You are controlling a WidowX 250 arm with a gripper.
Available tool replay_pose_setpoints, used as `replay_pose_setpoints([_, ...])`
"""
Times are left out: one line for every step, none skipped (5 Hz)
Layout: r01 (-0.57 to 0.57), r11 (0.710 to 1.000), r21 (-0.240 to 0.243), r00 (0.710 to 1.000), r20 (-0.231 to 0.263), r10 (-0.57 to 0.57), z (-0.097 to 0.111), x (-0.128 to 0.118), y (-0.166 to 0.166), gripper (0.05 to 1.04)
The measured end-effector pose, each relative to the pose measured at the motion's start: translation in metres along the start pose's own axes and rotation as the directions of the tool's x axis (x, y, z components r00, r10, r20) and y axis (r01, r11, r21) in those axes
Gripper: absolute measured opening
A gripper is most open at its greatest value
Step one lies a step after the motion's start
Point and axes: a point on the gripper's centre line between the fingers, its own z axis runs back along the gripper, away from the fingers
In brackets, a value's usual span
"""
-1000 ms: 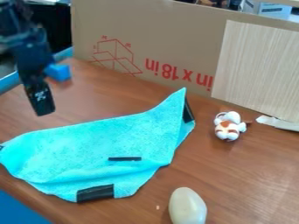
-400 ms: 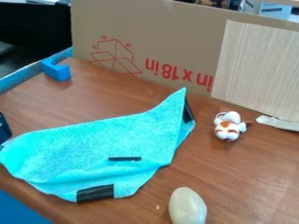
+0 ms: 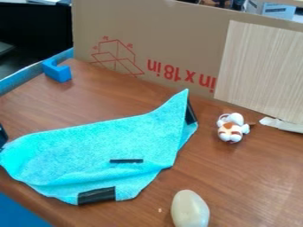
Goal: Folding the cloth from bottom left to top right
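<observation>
At the left edge, the gripper (image 3: 3,135) is hanging by one end of the cloth (image 3: 89,148), probably for lifting that corner; it is set wide open, and any hold I cannot tell. The cloth is lying slantwise on the table (image 3: 242,177).

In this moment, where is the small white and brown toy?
In the camera view, the small white and brown toy lies on the table's right side, right of the turquoise cloth and in front of the cardboard.
</observation>
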Motion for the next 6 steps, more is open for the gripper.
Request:
replay_pose_setpoints([-0.11, 0.994, 0.009, 0.993, 0.039, 0.11, -0.006, -0.004, 0.002, 0.999])
replay_pose_setpoints([-0.174, 0.985, 0.01, 0.982, 0.072, 0.172, -0.007, -0.006, 0.004, 0.999])
replay_pose_setpoints([-0.186, 0.982, 0.014, 0.98, 0.081, 0.184, -0.009, -0.006, 0.005, 0.999])
replay_pose_setpoints([-0.21, 0.977, 0.026, 0.975, 0.075, 0.207, -0.015, -0.007, 0.008, 0.999])
replay_pose_setpoints([-0.221, 0.974, 0.039, 0.974, 0.059, 0.219, -0.024, -0.007, 0.01, 0.999])
replay_pose_setpoints([-0.231, 0.971, 0.059, 0.973, 0.045, 0.228, -0.03, -0.009, 0.013, 0.982])
